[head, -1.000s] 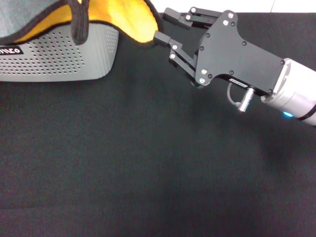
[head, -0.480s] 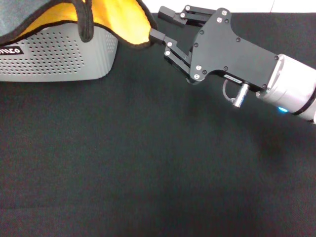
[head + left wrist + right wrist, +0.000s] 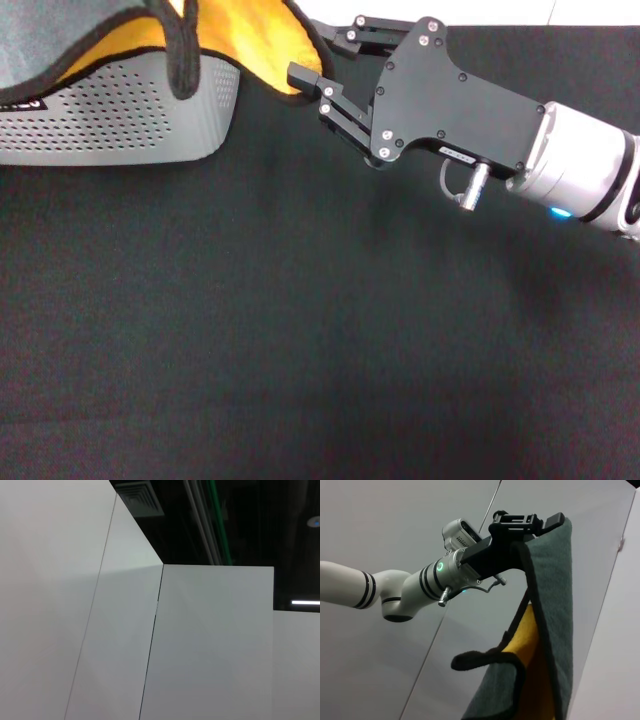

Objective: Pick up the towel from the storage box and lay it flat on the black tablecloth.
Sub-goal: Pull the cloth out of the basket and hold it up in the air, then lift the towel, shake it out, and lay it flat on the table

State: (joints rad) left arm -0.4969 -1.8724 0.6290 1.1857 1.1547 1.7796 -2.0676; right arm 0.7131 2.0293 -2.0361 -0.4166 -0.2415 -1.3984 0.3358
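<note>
The towel (image 3: 245, 40), orange-yellow inside and grey outside with a black hem, hangs over the storage box (image 3: 130, 110) at the top left of the head view. My right gripper (image 3: 318, 55) is open at the towel's hanging orange edge, with its fingertips on either side of the hem. In the right wrist view the towel (image 3: 550, 605) hangs from my raised left gripper (image 3: 540, 522), which is shut on its top corner. The black tablecloth (image 3: 300, 330) covers the table below.
The storage box stands on the cloth at the far left, with a black label (image 3: 22, 103) on its wall. A white strip (image 3: 500, 10) runs along the far edge of the table. The left wrist view shows only white wall panels and ceiling.
My right gripper has moved left, from beside the towel's orange edge to right at it. The towel's hanging fold has shifted a little to the right.
</note>
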